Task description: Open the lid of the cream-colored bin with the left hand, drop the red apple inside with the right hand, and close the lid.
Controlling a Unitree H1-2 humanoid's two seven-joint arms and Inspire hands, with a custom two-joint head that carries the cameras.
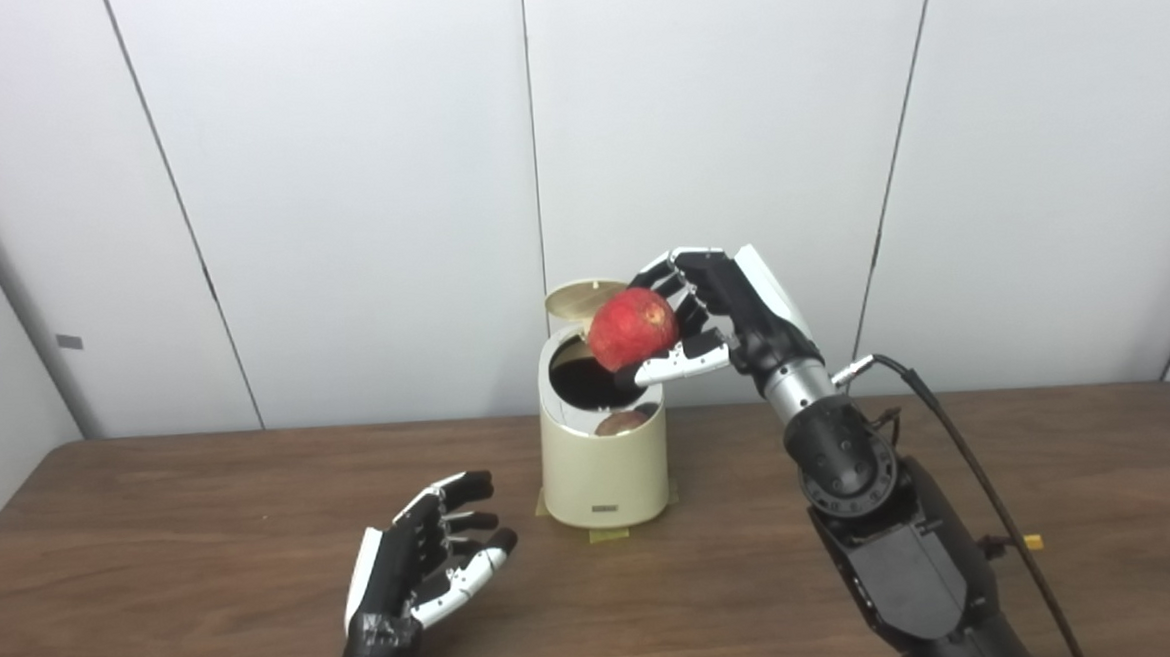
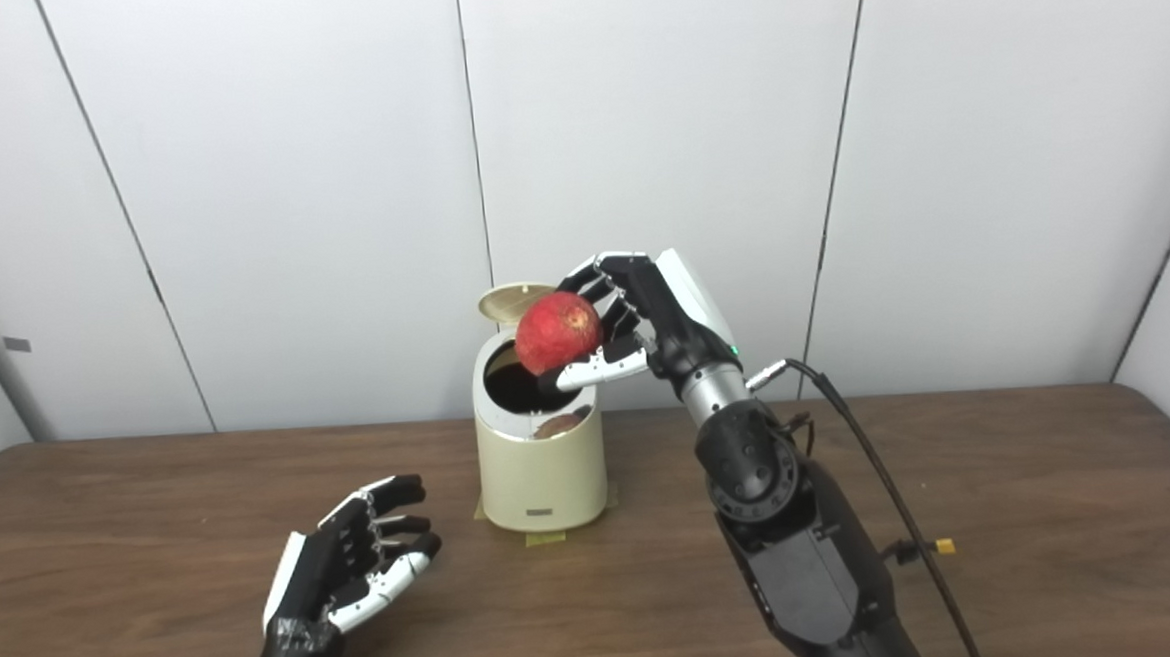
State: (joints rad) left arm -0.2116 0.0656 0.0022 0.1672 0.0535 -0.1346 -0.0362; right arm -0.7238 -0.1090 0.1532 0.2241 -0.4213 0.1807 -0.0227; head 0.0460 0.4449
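Bench (image 1: 156,551) of dark wood carries everything, and the cream-colored bin (image 1: 602,468) stands on it just below and to the thumb side of the right hand (image 1: 715,322). Its lid (image 1: 583,297) is already tipped up at the back, beyond the fingertips, leaving the dark mouth open.

That right hand is curled around the red apple (image 1: 632,328), fingers over the top and thumb beneath, holding it above the near edge of the opening rather than squarely over the middle. For a clean drop I would carry the fruit a little further toward the lid until it sits over the centre of the mouth, lower it close to the rim, then spread the fingers gently so it falls straight and does not clip the rim or knock the lid.

Nearer the robot, well apart from the bin, the left hand (image 1: 427,567) hovers empty with fingers loosely apart, ready for closing.
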